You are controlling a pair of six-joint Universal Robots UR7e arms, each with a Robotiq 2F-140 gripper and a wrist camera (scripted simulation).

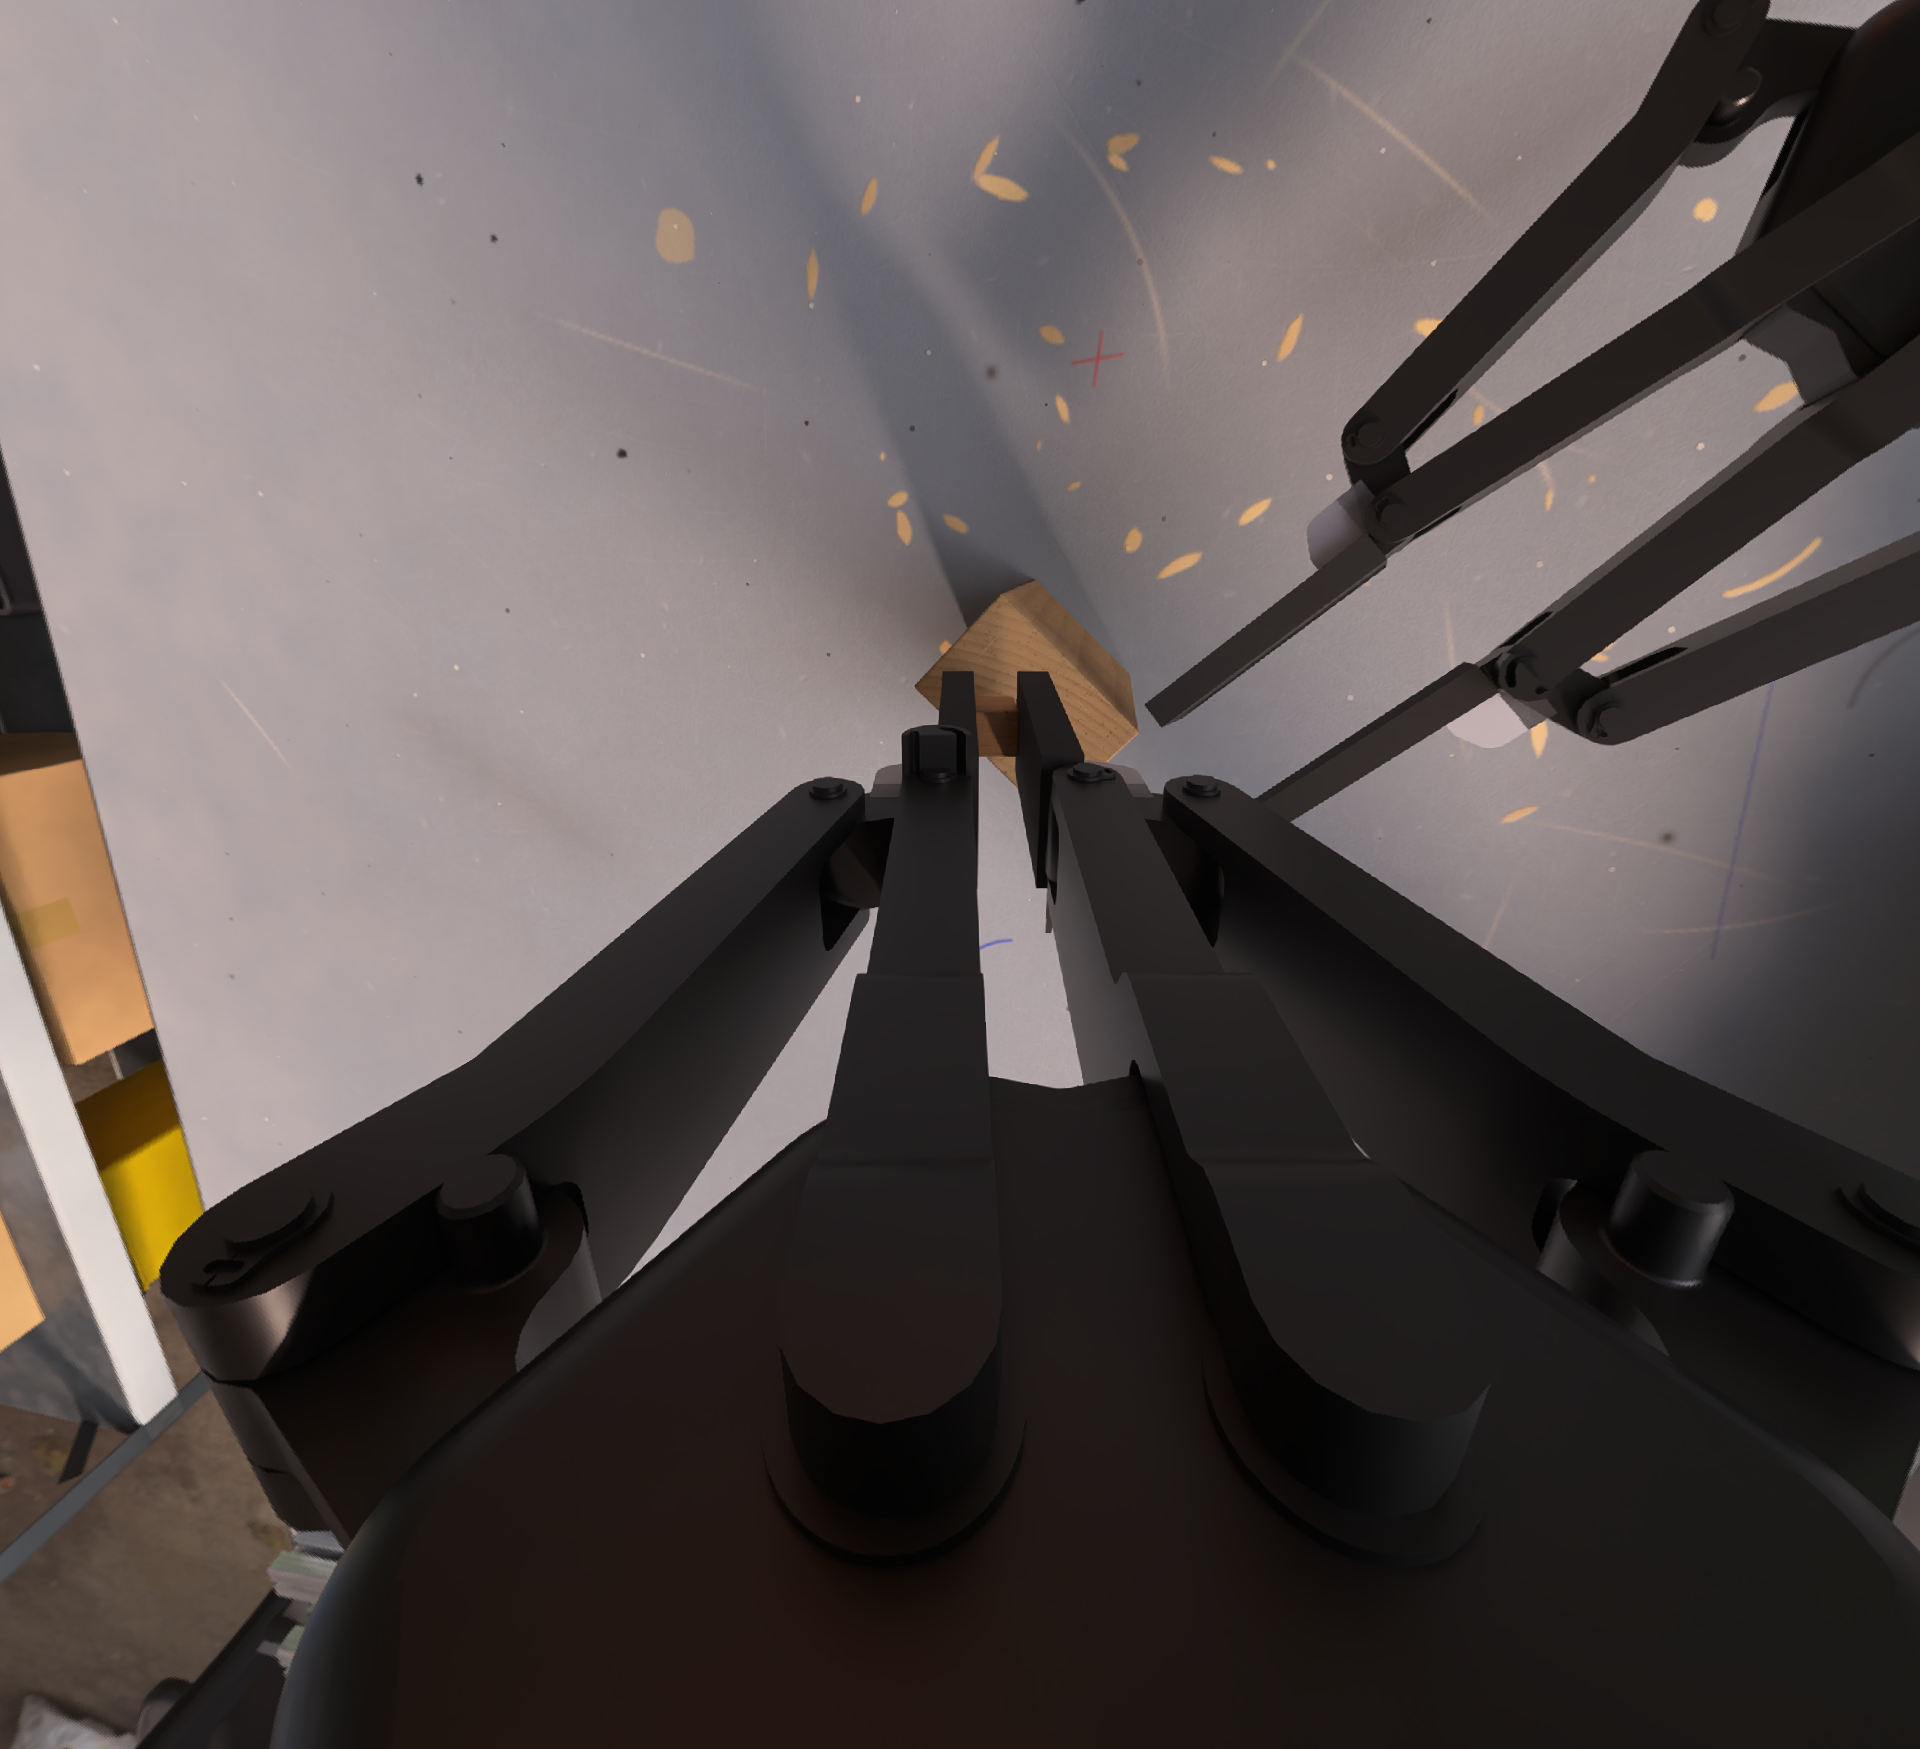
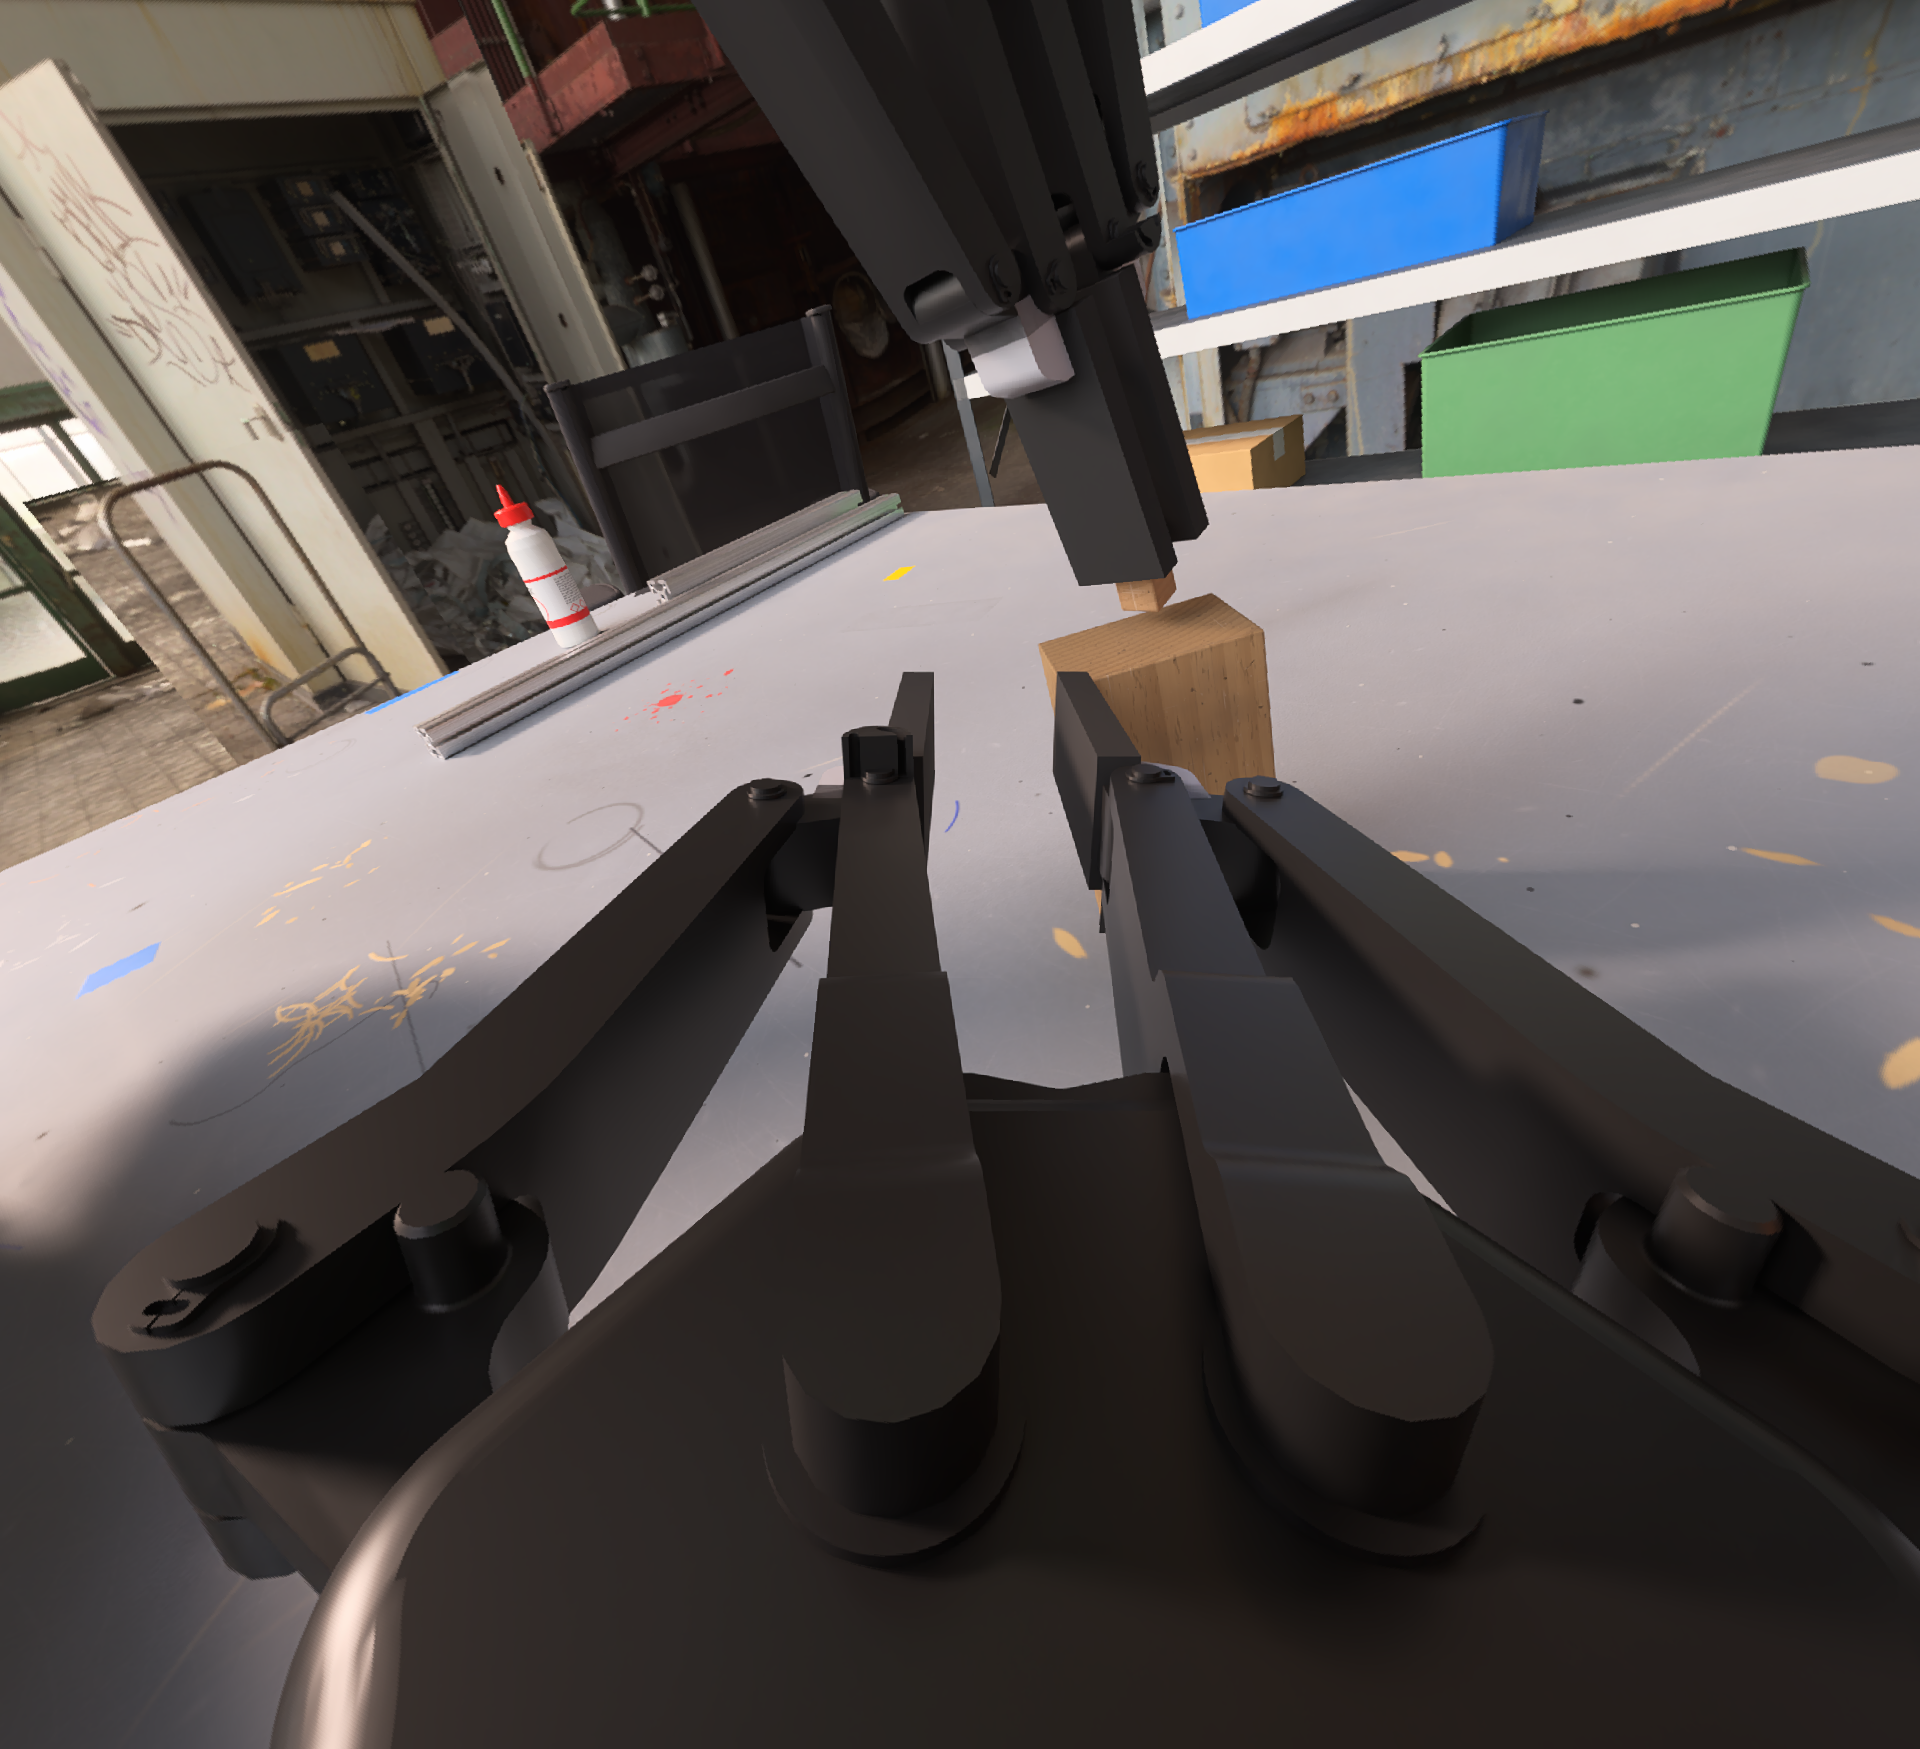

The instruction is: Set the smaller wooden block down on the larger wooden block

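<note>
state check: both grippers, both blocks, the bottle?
left gripper: shut on the smaller wooden block, above the larger one
smaller wooden block: held just over the larger block's top; contact unclear
larger wooden block: upright on the table
right gripper: open, empty, beside the larger block
glue bottle: upright, capped

Larger wooden block [image 2: 1174,691] stands on the bench [image 2: 1558,660]; smaller wooden block [image 2: 1146,593] sits between the left end effector [image 2: 1127,556] fingers, directly above it. Right end effector [image 2: 992,733] lies beside the larger block; bottle [image 2: 545,572] and rails [image 2: 665,629] stand close together.
</note>
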